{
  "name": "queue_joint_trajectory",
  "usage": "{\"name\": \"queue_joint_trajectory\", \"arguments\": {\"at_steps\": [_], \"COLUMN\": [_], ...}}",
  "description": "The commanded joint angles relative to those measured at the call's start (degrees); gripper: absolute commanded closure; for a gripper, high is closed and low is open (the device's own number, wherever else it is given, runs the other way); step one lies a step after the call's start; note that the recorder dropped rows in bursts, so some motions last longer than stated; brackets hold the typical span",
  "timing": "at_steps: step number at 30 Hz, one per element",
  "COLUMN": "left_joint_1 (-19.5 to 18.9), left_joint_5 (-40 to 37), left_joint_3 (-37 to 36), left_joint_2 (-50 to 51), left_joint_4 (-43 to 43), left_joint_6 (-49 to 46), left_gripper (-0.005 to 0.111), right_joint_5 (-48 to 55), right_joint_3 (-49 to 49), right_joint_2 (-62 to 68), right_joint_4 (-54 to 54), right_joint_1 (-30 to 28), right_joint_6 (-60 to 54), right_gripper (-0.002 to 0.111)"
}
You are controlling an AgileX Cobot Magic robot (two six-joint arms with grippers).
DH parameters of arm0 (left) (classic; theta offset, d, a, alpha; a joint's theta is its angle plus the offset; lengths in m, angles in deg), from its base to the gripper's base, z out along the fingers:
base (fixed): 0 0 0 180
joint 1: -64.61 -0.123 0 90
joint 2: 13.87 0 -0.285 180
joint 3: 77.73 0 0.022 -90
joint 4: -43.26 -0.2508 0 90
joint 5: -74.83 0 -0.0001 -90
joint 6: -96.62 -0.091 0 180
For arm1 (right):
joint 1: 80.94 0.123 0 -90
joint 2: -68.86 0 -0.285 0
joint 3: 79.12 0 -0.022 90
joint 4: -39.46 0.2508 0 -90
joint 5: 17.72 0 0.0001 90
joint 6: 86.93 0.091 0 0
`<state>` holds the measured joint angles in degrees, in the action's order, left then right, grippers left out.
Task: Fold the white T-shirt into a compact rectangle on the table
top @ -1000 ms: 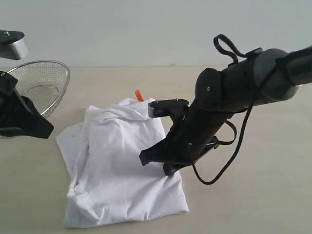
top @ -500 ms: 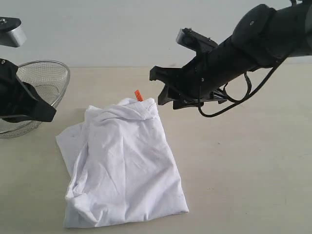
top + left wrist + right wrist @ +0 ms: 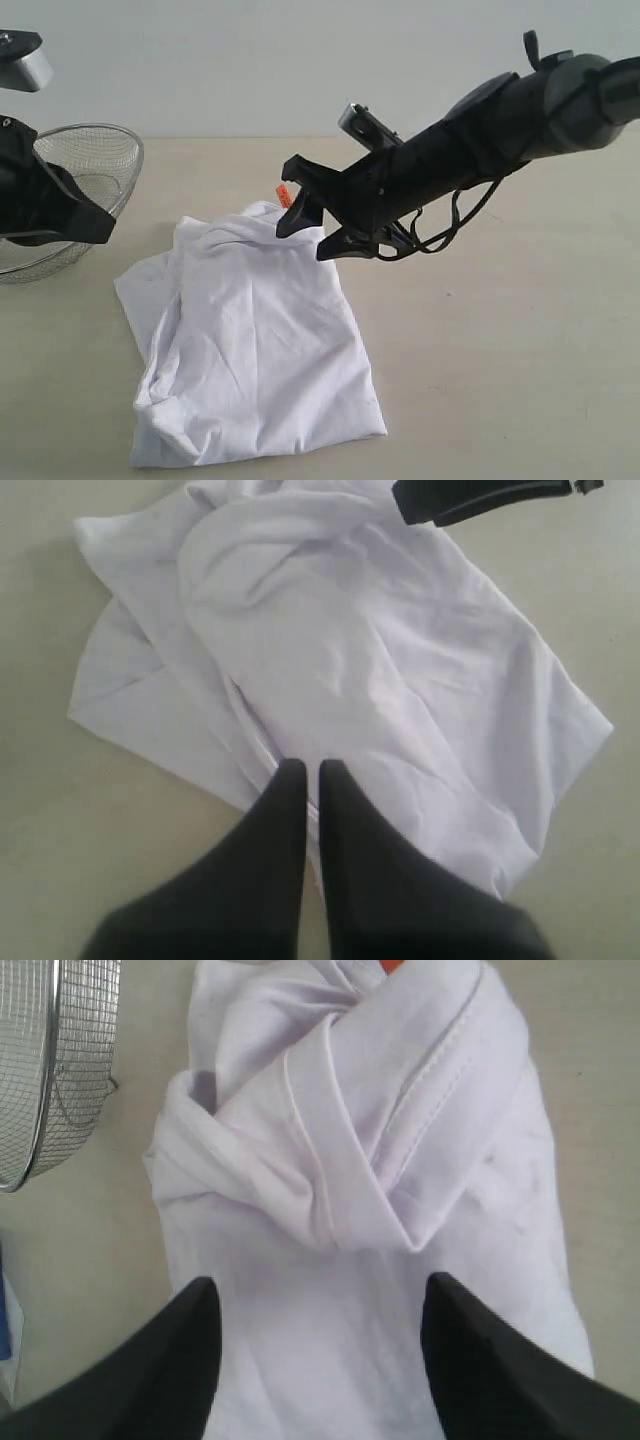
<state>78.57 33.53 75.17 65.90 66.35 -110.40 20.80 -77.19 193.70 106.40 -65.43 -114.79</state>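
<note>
The white T-shirt [image 3: 250, 340] lies left of the counter's [image 3: 500, 350] middle, its collar end toward the far edge, where the orange neck tag [image 3: 284, 196] pokes out. A wire basket [image 3: 85, 170] sits beside it near the far left corner.

My right fingers [image 3: 298, 215] are spread wide and empty, hovering over the bunched collar end. My left fingers [image 3: 292, 820] are pressed together with nothing between them, up above the shirt's left side.

I judge the job about half done. The shirt is gathered into a long, narrow shape, but it is lumpy. The collar end is twisted into a roll and a flap sticks out on the left. What seems left is flattening that roll, tucking in the flap, and folding the length over to get a compact rectangle.
</note>
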Motion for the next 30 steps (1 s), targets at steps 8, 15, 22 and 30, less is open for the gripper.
{"name": "queue_joint_trajectory", "arguments": {"at_steps": [8, 15, 22, 30], "left_joint_1": [0.0, 0.0, 0.0, 0.0], "left_joint_5": [0.6, 0.2, 0.2, 0.2], "left_joint_3": [0.3, 0.3, 0.3, 0.3], "left_joint_2": [-0.3, -0.3, -0.3, -0.3], "left_joint_4": [0.3, 0.3, 0.3, 0.3], "left_joint_6": [0.4, 0.4, 0.4, 0.4], "left_gripper": [0.102, 0.102, 0.102, 0.102], "right_joint_5": [-1.1, -3.1, -3.0, -3.3], "right_joint_3": [-0.8, -0.8, -1.0, -6.9], "right_joint_2": [4.1, 4.9, 4.9, 4.9], "right_joint_4": [11.7, 18.0, 25.4, 25.7], "right_joint_1": [0.1, 0.1, 0.1, 0.3], "right_joint_6": [-8.5, -12.9, -20.8, -20.7], "right_gripper": [0.057, 0.092, 0.108, 0.108]}}
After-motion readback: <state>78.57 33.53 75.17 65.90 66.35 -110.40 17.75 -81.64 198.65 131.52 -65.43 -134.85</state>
